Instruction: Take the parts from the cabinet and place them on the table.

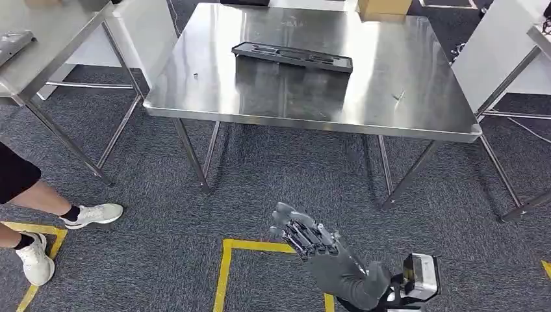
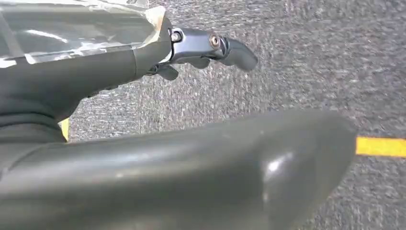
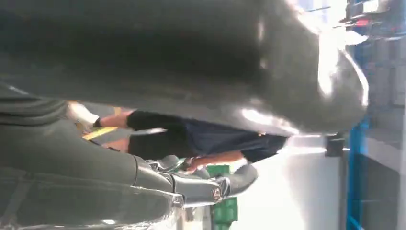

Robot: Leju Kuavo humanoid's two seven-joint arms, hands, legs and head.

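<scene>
A steel table (image 1: 390, 97) stands ahead of the robot on the carpet floor (image 1: 273, 188). On it, a long tray (image 1: 292, 56) lies toward the far edge, roughly midway between the left and right edges, running nearly parallel to the far edge. A box (image 1: 383, 8) sits at the far edge, right of centre. A second table (image 1: 45, 36) stands to the left, apart from the first, and a third (image 1: 539, 32) stands to the right. A person's legs and shoes (image 1: 39, 227) are on the floor at the left, before the second table. Floor tape (image 1: 224, 273) runs before the first table, and the robot's right hand (image 1: 318, 250) hangs above it, near the front.
</scene>
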